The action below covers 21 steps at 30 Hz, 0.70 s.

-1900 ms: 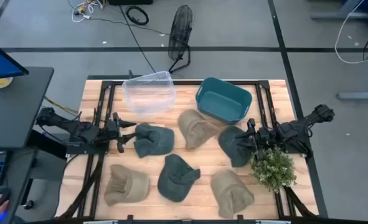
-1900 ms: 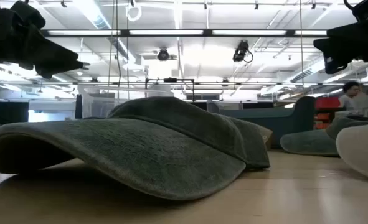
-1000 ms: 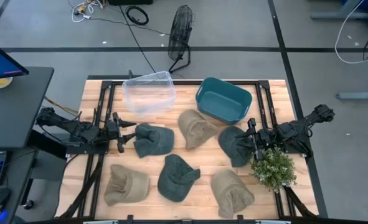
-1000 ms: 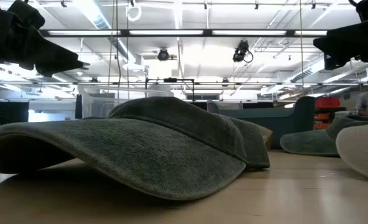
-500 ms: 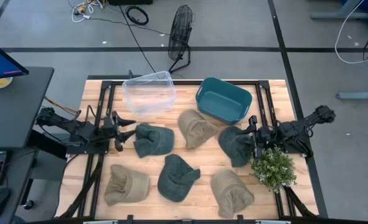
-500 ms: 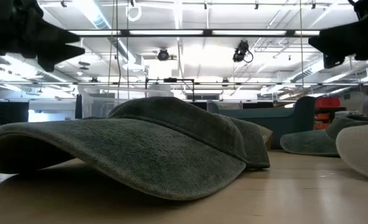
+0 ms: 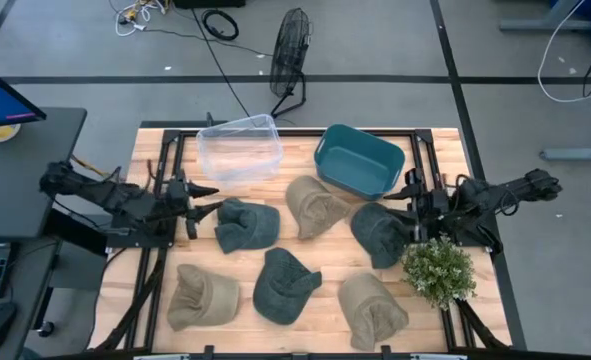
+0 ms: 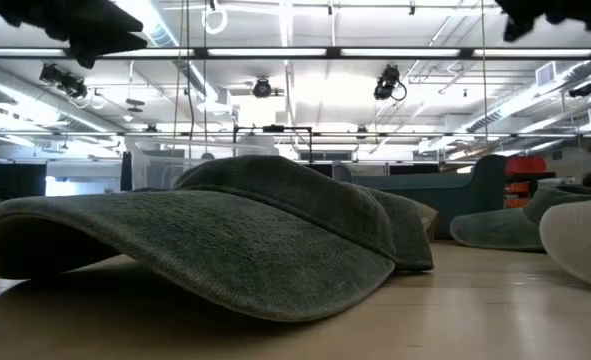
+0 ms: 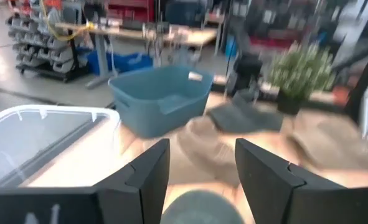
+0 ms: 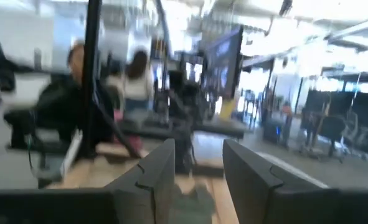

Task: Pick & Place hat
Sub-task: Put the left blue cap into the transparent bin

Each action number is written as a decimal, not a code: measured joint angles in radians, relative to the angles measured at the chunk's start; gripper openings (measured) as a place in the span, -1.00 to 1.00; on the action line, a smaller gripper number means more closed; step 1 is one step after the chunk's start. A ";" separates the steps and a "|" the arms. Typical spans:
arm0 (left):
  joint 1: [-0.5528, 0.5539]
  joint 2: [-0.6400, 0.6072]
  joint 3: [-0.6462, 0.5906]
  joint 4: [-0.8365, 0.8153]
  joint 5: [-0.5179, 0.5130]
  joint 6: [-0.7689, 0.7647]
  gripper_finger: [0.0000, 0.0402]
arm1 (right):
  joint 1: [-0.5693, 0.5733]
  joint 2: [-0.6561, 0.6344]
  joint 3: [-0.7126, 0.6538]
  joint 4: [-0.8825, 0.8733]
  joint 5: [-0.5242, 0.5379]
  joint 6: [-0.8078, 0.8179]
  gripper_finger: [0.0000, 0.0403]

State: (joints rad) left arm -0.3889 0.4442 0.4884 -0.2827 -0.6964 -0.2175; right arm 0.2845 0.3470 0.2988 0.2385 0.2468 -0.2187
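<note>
**Both grippers parted and empty above the hats**

The left gripper (image 7: 203, 197) hangs at the table's left side with its fingers (image 9: 147, 168) spread apart and nothing between them, just beside the dark green hat (image 7: 245, 224) nearest to it. The left wrist view adds what the overhead picture cannot: the rounded crown of that hat (image 9: 199, 208) lies below the gap, and beyond it stand the teal bin (image 9: 162, 96) and the clear tub (image 9: 43, 134).

The right gripper (image 7: 412, 196) sits at the table's right side, over the edge of another dark green hat (image 7: 380, 234), its fingers (image 10: 155, 168) likewise apart and holding nothing. Its wrist view looks level into the room.

From above, six hats lie on the wooden table (image 7: 305, 300): three dark green, three tan (image 7: 313, 205), with a potted plant (image 7: 439, 270) near the right arm. The low view is filled by one green hat (image 8: 225, 235) lying flat.
</note>
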 joint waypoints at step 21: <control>0.000 0.625 0.099 -0.199 0.125 -0.580 0.23 | -0.069 0.704 0.342 -0.297 0.026 0.073 -0.04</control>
State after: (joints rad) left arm -0.3893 1.0694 0.5873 -0.4821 -0.5711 -0.7973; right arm 0.2155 1.0509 0.6410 -0.0588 0.2728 -0.1452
